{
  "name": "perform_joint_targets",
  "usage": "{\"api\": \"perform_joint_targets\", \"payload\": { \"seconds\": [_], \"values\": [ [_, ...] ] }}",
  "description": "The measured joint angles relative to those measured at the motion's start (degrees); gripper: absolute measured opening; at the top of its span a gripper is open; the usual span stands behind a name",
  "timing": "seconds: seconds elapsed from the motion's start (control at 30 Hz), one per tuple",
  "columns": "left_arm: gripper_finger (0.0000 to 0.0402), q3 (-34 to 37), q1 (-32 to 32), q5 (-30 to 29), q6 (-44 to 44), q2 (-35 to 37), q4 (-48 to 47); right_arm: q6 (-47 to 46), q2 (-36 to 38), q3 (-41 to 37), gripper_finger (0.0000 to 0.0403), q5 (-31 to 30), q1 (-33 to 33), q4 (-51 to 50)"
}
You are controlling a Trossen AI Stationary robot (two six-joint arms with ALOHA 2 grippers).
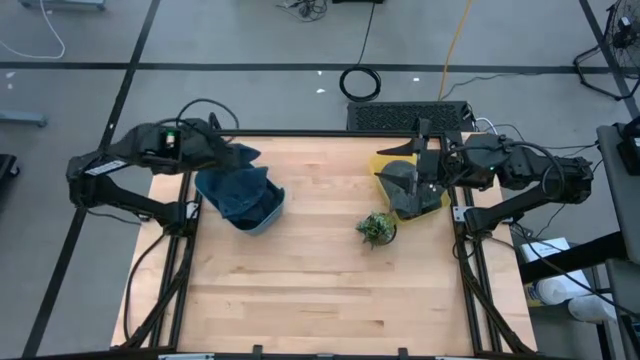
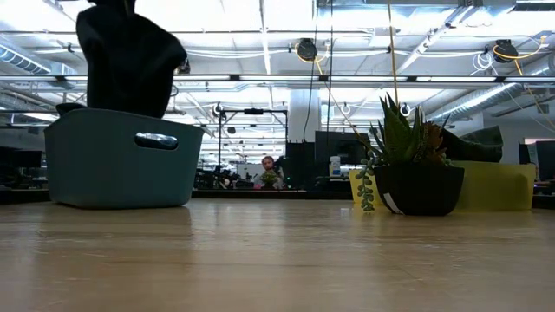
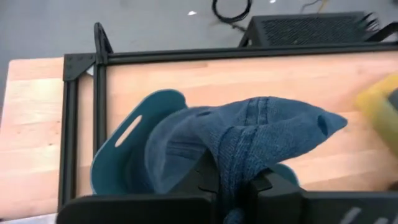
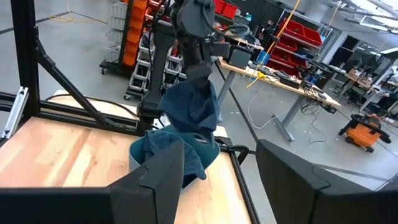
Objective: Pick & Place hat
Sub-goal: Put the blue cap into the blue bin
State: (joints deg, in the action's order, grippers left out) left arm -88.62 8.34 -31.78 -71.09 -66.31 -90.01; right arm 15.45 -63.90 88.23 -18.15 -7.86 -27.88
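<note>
The left gripper [image 3: 235, 185] is pressed shut on the hat [image 3: 249, 140], pinching a fold of the blue fabric between its fingers [image 3: 205, 180]. It hangs over the far left part of the table [image 1: 320, 290], above the bin [image 1: 262, 212]. The hat droops from the grip, with its lower part inside the teal bin and its upper part bunched up above the rim. In the low view the hat [image 2: 128, 56] rises dark above the bin [image 2: 117, 160], which stands on the wood at the left.

The right gripper [image 4: 217, 180] waits at the far right of the table, its fingers [image 4: 158, 171] spread apart with nothing between them, over a yellow tray [image 1: 385, 165]. A small potted plant [image 1: 377, 229] stands on the table just left of and nearer than the tray, well apart from the bin
</note>
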Motion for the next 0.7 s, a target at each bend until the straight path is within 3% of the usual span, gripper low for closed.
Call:
{"api": "perform_joint_targets", "payload": {
  "seconds": [0.17, 0.47, 0.7],
  "values": [
    [0.0013, 1.7, 0.1, -0.4, -0.2, -2.7, 0.0, 0.4, 0.0, 0.0, 0.0189, 0.0, 0.0, -0.3],
    [0.0013, 11.9, 0.7, 0.3, -6.3, -2.7, 0.2, 0.3, 0.0, 0.0, 0.0190, 0.0, 0.0, -4.4],
    [0.0013, 11.0, 0.6, -3.3, -7.3, 0.8, 0.1, 0.3, 0.0, 0.0, 0.0190, -0.3, 0.0, -7.8]
  ]
}}
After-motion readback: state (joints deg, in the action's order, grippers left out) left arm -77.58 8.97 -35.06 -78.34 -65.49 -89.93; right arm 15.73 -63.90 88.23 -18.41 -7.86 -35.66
